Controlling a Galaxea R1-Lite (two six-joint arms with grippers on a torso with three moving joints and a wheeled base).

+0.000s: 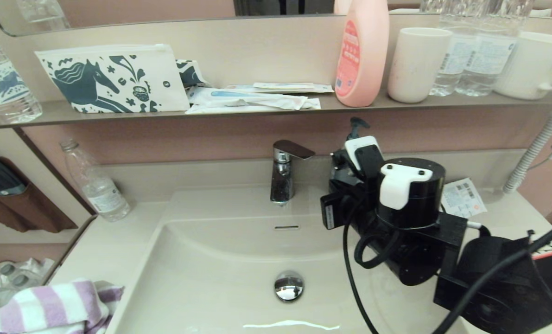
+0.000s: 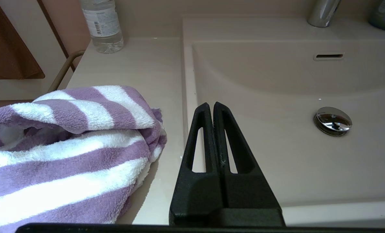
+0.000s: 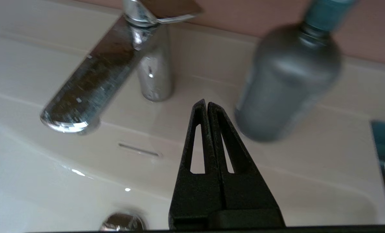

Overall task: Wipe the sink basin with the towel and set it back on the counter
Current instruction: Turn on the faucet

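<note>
The purple-and-white striped towel (image 2: 66,145) lies bunched on the beige counter (image 2: 131,61) left of the sink basin (image 2: 276,81), and shows at the lower left of the head view as the towel (image 1: 48,306). My left gripper (image 2: 213,105) is shut and empty, hovering over the basin's left rim beside the towel without touching it. My right arm (image 1: 410,199) reaches over the basin's right side. The right gripper (image 3: 206,103) is shut and empty, pointing at the back rim between the faucet (image 3: 153,74) and a dark bottle (image 3: 286,81). The chrome drain plug (image 1: 288,285) sits mid-basin.
A clear water bottle (image 1: 95,181) stands at the counter's back left. The faucet (image 1: 282,171) rises behind the overflow slot (image 1: 287,227). The shelf above holds a horse-print pouch (image 1: 113,79), a pink bottle (image 1: 361,51) and cups (image 1: 417,62). A paper card (image 1: 461,197) lies back right.
</note>
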